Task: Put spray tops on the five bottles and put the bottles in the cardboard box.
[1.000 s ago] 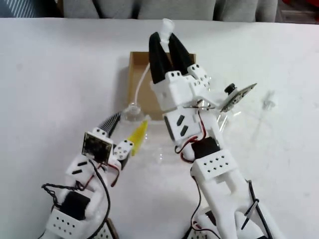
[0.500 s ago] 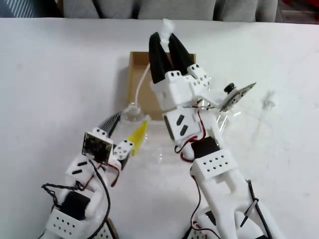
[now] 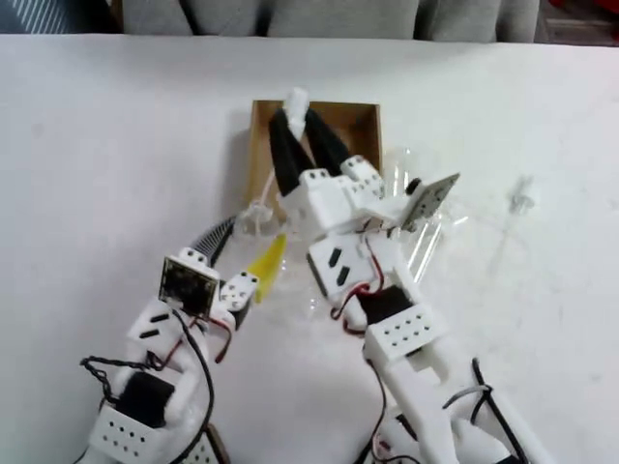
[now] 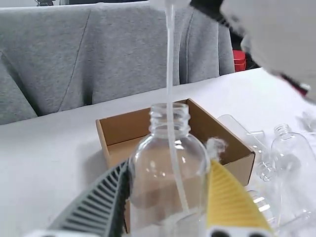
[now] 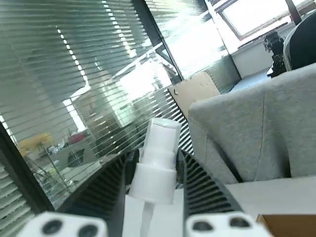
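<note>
White spray top (image 5: 155, 180), pinched in the right claw (image 5: 156, 157), hung straight above the upright bottle (image 4: 168, 148) clamped by the left claw (image 4: 170, 167), tube threading its neck.

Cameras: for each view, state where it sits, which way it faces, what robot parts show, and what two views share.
High view: fixed above the table, looking down on left gripper and right gripper.
Left wrist view: on the left arm, facing the box and sofa; left gripper grips a bottle.
Right wrist view: on the right arm, tilted up at blinds; right gripper holds a spray top.
Shared: high and left wrist views show box and bottle.
</note>
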